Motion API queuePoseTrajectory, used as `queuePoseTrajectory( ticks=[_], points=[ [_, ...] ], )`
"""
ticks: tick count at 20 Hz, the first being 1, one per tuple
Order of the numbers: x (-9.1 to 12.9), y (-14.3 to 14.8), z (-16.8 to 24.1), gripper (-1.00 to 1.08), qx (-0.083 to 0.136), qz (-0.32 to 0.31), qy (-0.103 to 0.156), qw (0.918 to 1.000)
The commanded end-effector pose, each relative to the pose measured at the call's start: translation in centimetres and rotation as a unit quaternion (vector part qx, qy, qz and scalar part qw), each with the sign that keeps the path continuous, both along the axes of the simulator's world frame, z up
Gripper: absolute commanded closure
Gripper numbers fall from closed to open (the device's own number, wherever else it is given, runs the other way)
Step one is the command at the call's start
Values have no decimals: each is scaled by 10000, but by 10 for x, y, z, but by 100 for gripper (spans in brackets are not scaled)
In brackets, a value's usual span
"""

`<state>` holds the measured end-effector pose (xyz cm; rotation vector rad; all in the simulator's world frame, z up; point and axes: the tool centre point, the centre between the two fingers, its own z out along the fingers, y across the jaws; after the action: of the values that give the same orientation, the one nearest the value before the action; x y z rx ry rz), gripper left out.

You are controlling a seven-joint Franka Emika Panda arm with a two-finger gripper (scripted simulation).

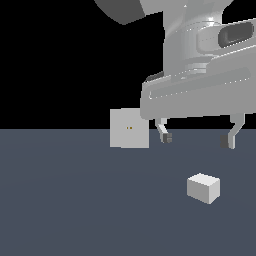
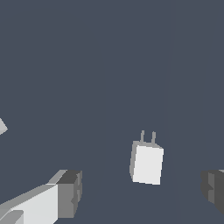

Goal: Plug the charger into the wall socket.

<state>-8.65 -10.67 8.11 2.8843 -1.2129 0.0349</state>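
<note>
The charger point(image 1: 203, 187) is a small white block lying on the dark floor, toward the exterior view's right. In the wrist view the charger point(image 2: 147, 163) shows two thin prongs on one end. The wall socket point(image 1: 129, 128) is a flat upright white square panel with two tiny orange dots at its centre, standing farther back. My gripper point(image 1: 198, 139) hangs open and empty above the floor, behind and above the charger. In the wrist view the charger lies between my two fingertips point(image 2: 70, 193), closer to the right one.
The dark grey floor point(image 1: 75, 200) spreads across the scene. A small pale corner point(image 2: 2, 127) shows at the wrist view's edge.
</note>
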Motion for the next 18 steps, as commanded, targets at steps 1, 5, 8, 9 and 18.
queuePoseTrajectory(
  ticks=[1, 5, 8, 9, 18],
  points=[
    [-10, -4, -8, -92, 4, -283, -3, 9996],
    [-20, -7, -16, -92, 10, -568, -1, 9984],
    [-23, -7, -19, -92, 14, -666, -1, 9978],
    [-24, -7, -20, -92, 15, -676, -1, 9977],
    [-23, -7, -24, -92, 18, -650, 1, 9979]
  ],
)
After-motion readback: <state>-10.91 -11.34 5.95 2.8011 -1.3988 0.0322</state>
